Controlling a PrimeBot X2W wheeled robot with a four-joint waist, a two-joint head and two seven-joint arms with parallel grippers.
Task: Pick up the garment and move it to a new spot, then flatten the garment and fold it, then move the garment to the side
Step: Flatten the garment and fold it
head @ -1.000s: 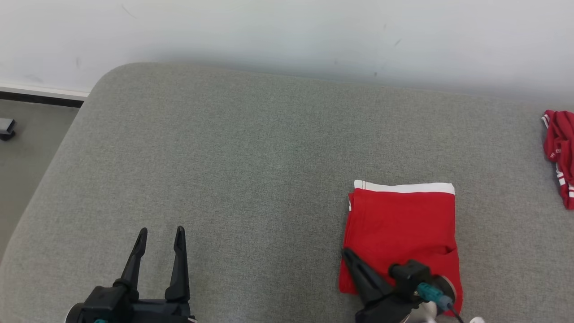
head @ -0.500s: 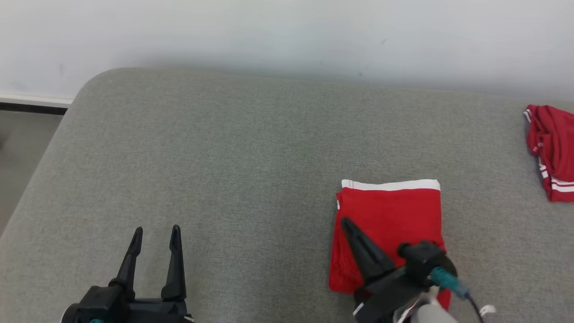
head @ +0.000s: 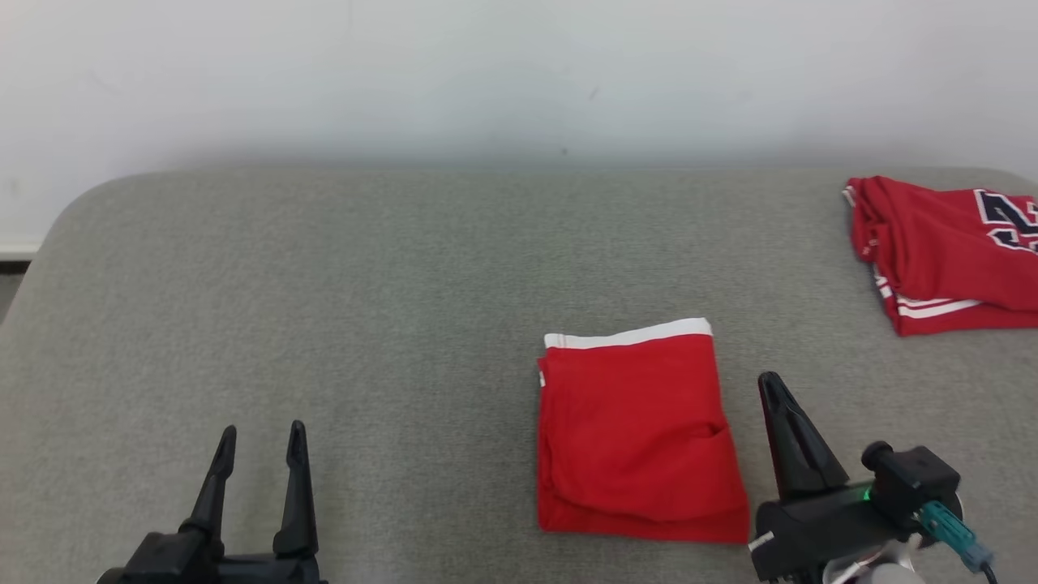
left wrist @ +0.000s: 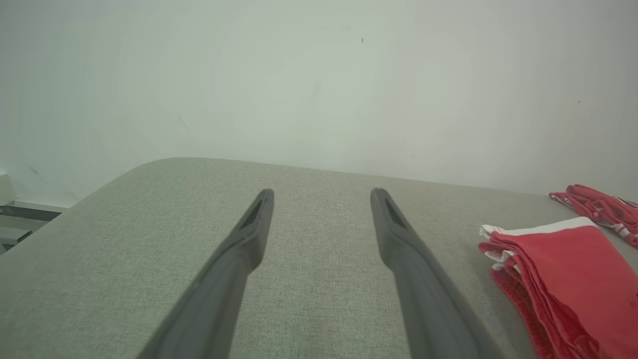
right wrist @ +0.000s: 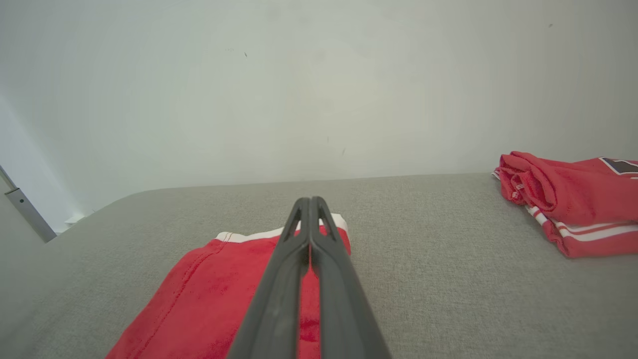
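Stretching from the pale wall (head: pixel 486 73) to the bottom of the head view, the grey cushion (head: pixel 324 284) carries everything. Near its far right corner lies a red jersey (head: pixel 949 251) with white stripes and part of a dark number, loosely bundled and well apart from the work.

Closer to the front edge and right of the middle sits the garment (head: pixel 636 430), red with a white band along its far edge. It lies as a tidy rectangle of several layers, with the stacked edges showing on its left side. Flattening and folding therefore look finished, and the step in hand seems to be the last one, shifting the garment to the side.

At the front right, the right gripper (head: pixel 767 381) points away from the robot just beside the garment's right edge. Its two dark fingers are pressed together and pinch nothing. Whether it brushes the cloth at the near corner I cannot tell. Over the front left corner, the left gripper (head: pixel 263 430) hovers with its fingers spread, empty and well apart from the garment.

By my reading, the next move calls for the right fingers to part and come in low at the near right corner. They should then close on every layer at once, so that the stack travels as one piece. A grip on the top layer alone would probably peel the fold open. Bare cushion lies on both sides of the garment.
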